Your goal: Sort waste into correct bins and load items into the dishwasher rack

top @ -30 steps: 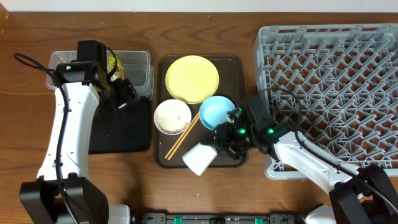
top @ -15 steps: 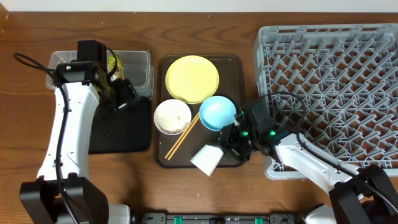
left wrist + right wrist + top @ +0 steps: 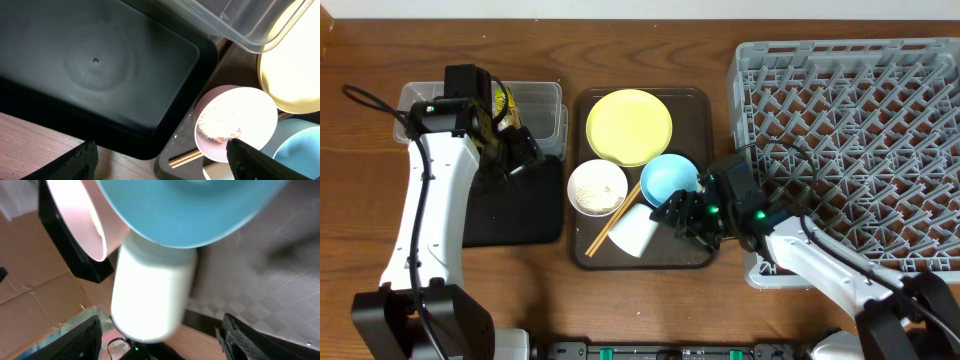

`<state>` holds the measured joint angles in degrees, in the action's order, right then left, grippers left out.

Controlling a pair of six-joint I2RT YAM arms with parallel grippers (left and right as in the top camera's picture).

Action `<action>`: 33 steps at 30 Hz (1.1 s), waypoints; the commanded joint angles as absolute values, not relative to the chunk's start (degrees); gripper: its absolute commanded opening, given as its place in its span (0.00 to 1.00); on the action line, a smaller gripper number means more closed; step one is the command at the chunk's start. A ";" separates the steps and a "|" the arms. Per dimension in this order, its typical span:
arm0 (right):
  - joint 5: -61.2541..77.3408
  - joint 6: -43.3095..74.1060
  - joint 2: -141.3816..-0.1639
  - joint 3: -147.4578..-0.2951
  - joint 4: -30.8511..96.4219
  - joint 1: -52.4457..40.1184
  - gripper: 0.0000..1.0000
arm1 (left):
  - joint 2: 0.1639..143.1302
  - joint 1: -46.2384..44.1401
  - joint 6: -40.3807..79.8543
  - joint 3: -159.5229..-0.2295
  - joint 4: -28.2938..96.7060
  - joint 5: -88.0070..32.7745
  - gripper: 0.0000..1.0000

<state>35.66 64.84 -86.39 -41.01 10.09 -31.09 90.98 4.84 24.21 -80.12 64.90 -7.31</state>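
The small white cup (image 3: pixel 635 232) lies on its side on the brown serving tray (image 3: pixel 695 100), beside the whitish-pink bowl (image 3: pixel 582 195) that holds the rice crumbs (image 3: pixel 218 122). My right gripper (image 3: pixel 682 214) is open; the cup (image 3: pixel 150 292) lies between its spread fingers, under the light blue bowl (image 3: pixel 669 180). The chopsticks (image 3: pixel 610 224) lie by the cup. The pale-yellow plate (image 3: pixel 629 127) is at the tray's back. My left gripper (image 3: pixel 516 150) is open and empty over the black tray (image 3: pixel 95 70). The snack wrapper (image 3: pixel 502 100) is in the clear tub (image 3: pixel 535 98).
The grey dishwasher rack (image 3: pixel 850 140) fills the right side, its left edge close to my right arm. The black tray (image 3: pixel 515 210) lies in front of the clear tub, against the brown tray's left side. Bare wooden table lies at the front left.
The white cup moved from the brown tray's front edge up and left, now lying next to the pink bowl. My right gripper shifted a little with it. The left arm has not moved.
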 commanded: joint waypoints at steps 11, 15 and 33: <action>29.98 45.28 -75.94 -40.84 10.07 -30.28 0.62 | 90.76 4.38 24.27 -79.92 66.04 -10.35 0.85; 29.30 33.95 -75.26 -41.15 11.44 -29.36 0.62 | 90.76 2.02 24.32 -79.92 66.85 -14.26 0.85; 17.67 11.03 -75.26 -56.31 38.37 -13.89 0.75 | 90.54 -13.72 39.86 -76.49 72.01 -16.53 0.85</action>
